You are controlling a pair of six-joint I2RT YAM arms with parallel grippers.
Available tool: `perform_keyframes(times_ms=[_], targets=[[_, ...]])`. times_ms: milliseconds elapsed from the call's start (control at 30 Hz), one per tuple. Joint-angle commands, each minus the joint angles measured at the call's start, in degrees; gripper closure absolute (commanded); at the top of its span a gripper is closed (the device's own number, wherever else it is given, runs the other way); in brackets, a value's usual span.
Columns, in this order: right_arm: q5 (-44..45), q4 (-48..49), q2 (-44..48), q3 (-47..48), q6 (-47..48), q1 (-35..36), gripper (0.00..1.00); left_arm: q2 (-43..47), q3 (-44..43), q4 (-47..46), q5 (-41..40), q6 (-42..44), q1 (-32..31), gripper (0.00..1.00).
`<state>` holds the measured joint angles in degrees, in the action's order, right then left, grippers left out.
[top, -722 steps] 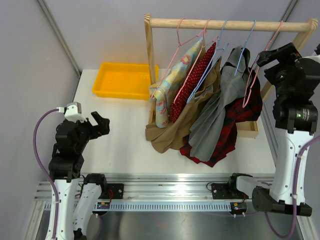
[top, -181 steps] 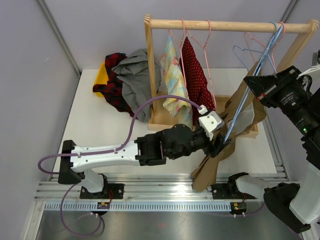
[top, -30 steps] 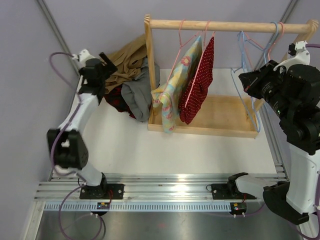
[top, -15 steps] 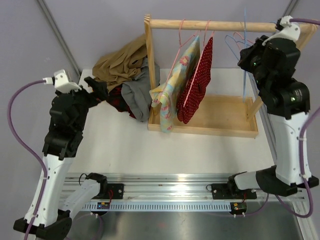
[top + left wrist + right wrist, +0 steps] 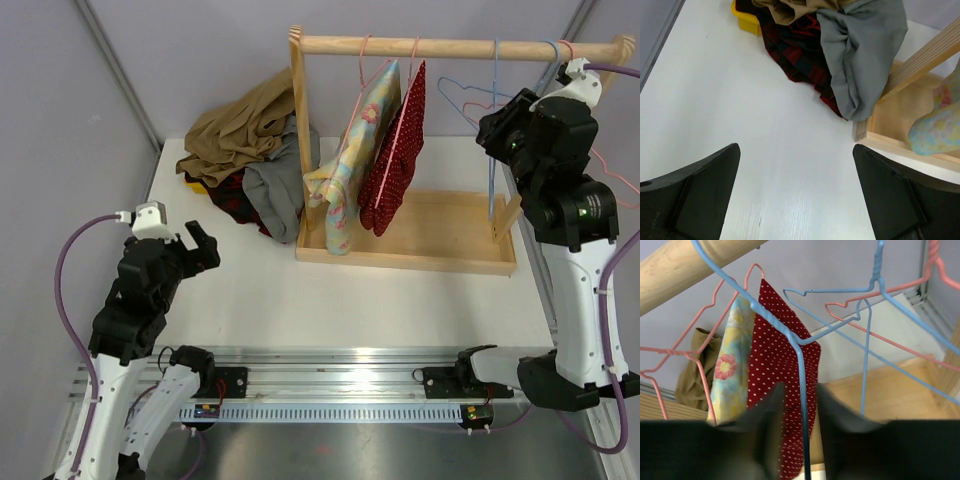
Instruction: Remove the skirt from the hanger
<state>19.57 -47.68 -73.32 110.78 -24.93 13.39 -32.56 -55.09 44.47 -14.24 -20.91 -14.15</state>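
The dotted skirt [image 5: 395, 150] is deep red with small white spots; the floral skirt [image 5: 350, 165] is pale yellow and blue with pink flowers. One heaped skirt [image 5: 240, 125] is tan, another skirt [image 5: 272, 190] grey; the plaid skirt [image 5: 228, 198] is red and black; the tray [image 5: 746, 12] is yellow; one hanger [image 5: 765, 311] is blue, another hanger [image 5: 934, 255] pink.

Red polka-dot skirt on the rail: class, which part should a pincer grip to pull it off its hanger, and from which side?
Probably grip the red polka-dot skirt by its free lower hem, coming from the right over the wooden tray: the floral skirt crowds its left, and the pink hanger holds its top.
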Motion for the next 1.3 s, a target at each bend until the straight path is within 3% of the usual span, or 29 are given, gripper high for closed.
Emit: perform_keyframes(times_ms=[0, 67, 133, 300, 533, 667, 1067, 1100, 1133, 1267], targets=[[0.2, 0.2, 3.1, -0.8, -0.1, -0.3, 0.5, 1.0, 2.3, -0.4, 0.4, 2.0, -0.3, 0.01], [0.6, 0.1, 3.9, -1.0, 0.4, -0.3, 0.19, 1.6, 3.5, -1.0, 0.5, 2.2, -0.2, 0.01], [1.2, -0.4, 4.4, -0.2, 0.8, -0.3, 0.01, 2.4, 5.0, -1.6, 0.5, 2.3, -0.2, 0.01], [-4.3, 0.6, 5.3, 4.4, 0.3, -0.2, 0.01, 3.6, 6.3, -2.4, 0.5, 2.8, -0.2, 0.01], [-31.8, 9.1, 1.8, 6.5, -4.3, -0.2, 0.01, 4.2, 7.6, -3.2, 0.0, 2.8, -0.2, 0.01], [-39.7, 10.9, -3.5, 6.4, -7.5, 0.1, 0.09, 4.2, 7.8, -3.3, 0.4, 3.0, -0.2, 0.01], [-37.1, 14.4, -9.2, -1.4, -7.9, 4.8, 0.2, 4.3, 7.9, -3.3, 1.2, 3.2, -0.2, 0.01], [-36.7, 14.6, -9.2, -1.8, -8.0, 4.8, 0.26, 4.3, 7.9, -3.2, 1.2, 3.2, -0.2, 0.01], [-36.5, 14.8, -9.3, -2.1, -8.0, 4.9, 0.44, 4.2, 7.9, -3.2, 1.3, 3.2, -0.2, 0.01], [-35.8, 14.8, -9.8, -2.7, -8.5, 5.0, 0.8, 4.2, 7.9, -3.3, 1.5, 3.3, -0.2, 0.01]])
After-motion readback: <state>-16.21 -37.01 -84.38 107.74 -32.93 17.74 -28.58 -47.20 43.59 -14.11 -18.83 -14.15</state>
